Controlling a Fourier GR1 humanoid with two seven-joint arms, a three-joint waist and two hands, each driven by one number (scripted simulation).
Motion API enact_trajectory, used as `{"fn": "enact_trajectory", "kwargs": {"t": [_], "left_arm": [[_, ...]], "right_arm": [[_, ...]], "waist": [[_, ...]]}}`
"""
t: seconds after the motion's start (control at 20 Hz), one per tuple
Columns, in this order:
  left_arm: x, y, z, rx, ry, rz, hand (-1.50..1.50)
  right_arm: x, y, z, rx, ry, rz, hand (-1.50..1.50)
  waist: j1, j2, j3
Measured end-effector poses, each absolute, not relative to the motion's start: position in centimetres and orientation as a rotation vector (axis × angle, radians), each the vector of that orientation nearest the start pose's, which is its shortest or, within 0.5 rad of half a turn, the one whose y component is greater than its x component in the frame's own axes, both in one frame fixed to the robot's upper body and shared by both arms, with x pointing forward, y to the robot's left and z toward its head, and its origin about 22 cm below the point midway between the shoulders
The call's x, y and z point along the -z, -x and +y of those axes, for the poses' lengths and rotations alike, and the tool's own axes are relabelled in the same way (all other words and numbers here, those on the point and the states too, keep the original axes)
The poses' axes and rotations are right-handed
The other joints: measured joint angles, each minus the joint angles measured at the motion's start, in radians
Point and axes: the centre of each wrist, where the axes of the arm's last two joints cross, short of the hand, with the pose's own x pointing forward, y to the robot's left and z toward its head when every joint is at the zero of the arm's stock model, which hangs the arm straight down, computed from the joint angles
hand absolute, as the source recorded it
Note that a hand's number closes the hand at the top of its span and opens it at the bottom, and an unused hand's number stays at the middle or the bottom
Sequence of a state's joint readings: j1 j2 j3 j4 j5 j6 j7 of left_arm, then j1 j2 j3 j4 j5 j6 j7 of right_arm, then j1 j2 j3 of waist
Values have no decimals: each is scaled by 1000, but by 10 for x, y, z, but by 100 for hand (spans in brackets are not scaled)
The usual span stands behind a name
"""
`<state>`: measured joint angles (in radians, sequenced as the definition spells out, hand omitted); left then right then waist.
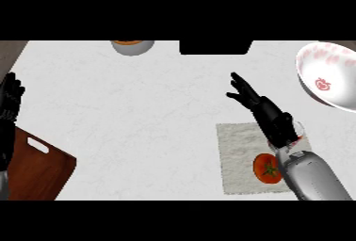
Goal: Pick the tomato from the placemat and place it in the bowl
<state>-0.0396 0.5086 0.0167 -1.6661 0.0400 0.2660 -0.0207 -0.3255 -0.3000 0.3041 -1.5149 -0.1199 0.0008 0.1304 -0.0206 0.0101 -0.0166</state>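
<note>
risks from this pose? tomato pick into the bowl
1. The right hand is open and sits beyond the tomato, with the forearm over it; pulling back could nudge it off the placemat.
2. The bowl is partly cut off at the view's right edge, so placing may be hard to judge.

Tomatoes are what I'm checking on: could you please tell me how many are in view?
1. The tomato lies on the placemat, beside the right forearm. The bowl shows none inside, though its far part is cut off.
</note>
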Motion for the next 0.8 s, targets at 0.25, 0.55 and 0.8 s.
{"fn": "enact_trajectory", "kwargs": {"t": [0.25, 0.55, 0.8], "left_arm": [[-57, -246, 306, 117, -344, -1660, 0], [-29, -237, 277, 16, -114, -1544, 0], [-26, -237, 250, 19, 65, -1512, 0]], "right_arm": [[-68, -288, -226, -321, 276, -1670, 150], [-46, -265, -291, 52, 828, -1587, -150], [-9, -221, -265, 87, 1063, -1620, -150]], "waist": [[-73, -23, 7], [-201, -37, 4], [-144, -31, 7]]}}
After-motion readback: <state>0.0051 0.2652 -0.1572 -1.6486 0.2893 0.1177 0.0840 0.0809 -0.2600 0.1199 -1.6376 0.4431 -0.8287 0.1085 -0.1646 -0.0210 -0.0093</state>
